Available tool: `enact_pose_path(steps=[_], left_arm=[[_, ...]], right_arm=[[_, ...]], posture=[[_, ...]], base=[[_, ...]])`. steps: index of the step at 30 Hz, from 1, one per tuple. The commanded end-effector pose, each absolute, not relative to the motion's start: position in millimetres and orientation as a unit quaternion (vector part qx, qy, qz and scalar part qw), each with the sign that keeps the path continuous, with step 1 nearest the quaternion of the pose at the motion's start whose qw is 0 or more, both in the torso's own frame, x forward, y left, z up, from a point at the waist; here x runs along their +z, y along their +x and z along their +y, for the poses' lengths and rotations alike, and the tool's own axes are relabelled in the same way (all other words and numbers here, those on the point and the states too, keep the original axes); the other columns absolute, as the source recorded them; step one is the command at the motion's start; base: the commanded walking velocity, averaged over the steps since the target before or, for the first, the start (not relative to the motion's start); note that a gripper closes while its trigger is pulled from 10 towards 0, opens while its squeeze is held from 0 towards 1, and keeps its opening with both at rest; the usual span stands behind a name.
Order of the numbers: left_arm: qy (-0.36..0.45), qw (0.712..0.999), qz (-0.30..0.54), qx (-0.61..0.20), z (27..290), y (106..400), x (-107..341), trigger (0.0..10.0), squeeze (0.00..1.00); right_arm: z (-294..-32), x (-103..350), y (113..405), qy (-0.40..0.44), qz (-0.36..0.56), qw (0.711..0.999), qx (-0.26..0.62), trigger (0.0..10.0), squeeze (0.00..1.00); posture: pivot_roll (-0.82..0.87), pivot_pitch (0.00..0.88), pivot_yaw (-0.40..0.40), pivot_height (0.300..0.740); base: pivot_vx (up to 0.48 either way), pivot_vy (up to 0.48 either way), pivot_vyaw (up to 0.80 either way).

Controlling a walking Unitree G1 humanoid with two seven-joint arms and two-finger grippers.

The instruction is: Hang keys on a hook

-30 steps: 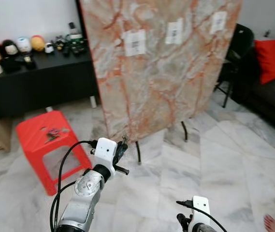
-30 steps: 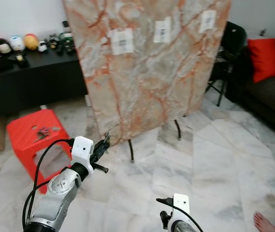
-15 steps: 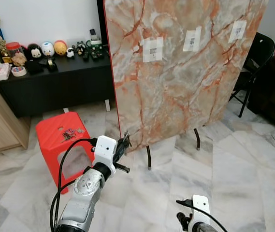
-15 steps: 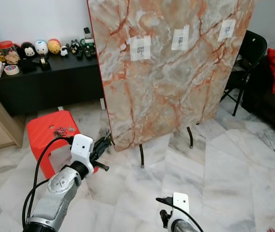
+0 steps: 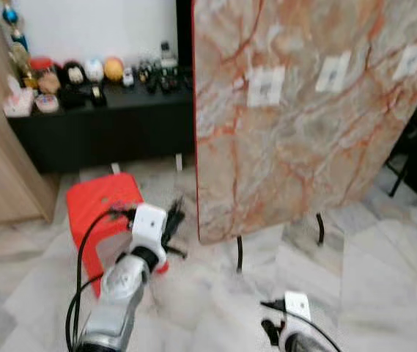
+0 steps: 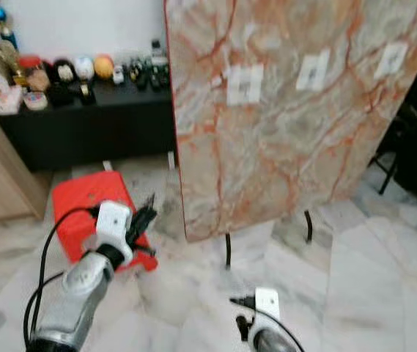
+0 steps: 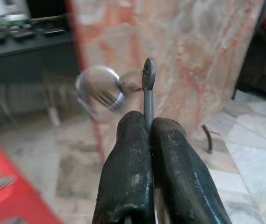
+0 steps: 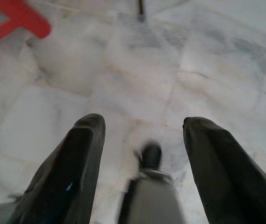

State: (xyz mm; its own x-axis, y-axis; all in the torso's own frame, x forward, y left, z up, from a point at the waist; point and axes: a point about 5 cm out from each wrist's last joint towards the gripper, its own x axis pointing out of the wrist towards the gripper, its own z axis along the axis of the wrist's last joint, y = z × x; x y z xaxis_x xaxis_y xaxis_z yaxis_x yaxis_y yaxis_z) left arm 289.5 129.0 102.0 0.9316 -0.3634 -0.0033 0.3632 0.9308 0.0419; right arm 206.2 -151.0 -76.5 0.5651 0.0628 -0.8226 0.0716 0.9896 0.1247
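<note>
1. Jaws of the left gripper are pressed tight on the shank of the keys, so that the ring is left free ahead of the fingertips to be slipped over a hook.
2. In the head views the left gripper is held forward at about 9 o'clock of the marble panel, near its lower corner.
3. White tags are seen on the panel at 12 o'clock; whether hooks are carried there cannot be told through the blur.
4. Jaws of the right gripper are held wide and empty, low over the floor, presumably idle.
</note>
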Motion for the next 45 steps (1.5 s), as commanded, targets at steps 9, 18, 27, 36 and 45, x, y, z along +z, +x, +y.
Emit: enact_pose_path(steps=[9, 18, 27, 36, 45], left_arm=[[0.022, 0.979, -0.015, -0.201, 120, 290, 109, 10.0, 0.00], [0.024, 0.979, -0.017, -0.201, 120, 291, 110, 10.0, 0.00], [0.030, 0.980, -0.029, -0.195, 121, 292, 113, 10.0, 0.00], [0.035, 0.969, -0.048, -0.238, 113, 285, 119, 10.0, 0.00], [0.131, 0.952, -0.214, -0.178, 124, 289, 177, 10.0, 0.00]], right_arm=[[-161, -78, 203, 0.060, 0.478, 0.876, -0.010, 10.0, 0.00], [-161, -78, 203, 0.054, 0.478, 0.877, -0.006, 10.0, 0.00], [-161, -78, 204, 0.052, 0.478, 0.877, -0.004, 10.0, 0.00], [-160, -78, 204, 0.054, 0.477, 0.877, -0.005, 10.0, 0.00], [-161, -78, 204, 0.053, 0.477, 0.877, -0.004, 10.0, 0.00]], posture=[[0.05, 0.000, -0.033, 0.740], [0.05, 0.000, -0.032, 0.740], [0.05, 0.000, -0.032, 0.740], [0.05, 0.000, -0.032, 0.740], [0.06, 0.000, -0.038, 0.740]], base=[[0.353, 0.000, -0.31], [0.354, 0.000, -0.34], [0.355, 0.000, 0.00], [0.079, 0.000, 0.00], [0.000, 0.000, 0.00]])
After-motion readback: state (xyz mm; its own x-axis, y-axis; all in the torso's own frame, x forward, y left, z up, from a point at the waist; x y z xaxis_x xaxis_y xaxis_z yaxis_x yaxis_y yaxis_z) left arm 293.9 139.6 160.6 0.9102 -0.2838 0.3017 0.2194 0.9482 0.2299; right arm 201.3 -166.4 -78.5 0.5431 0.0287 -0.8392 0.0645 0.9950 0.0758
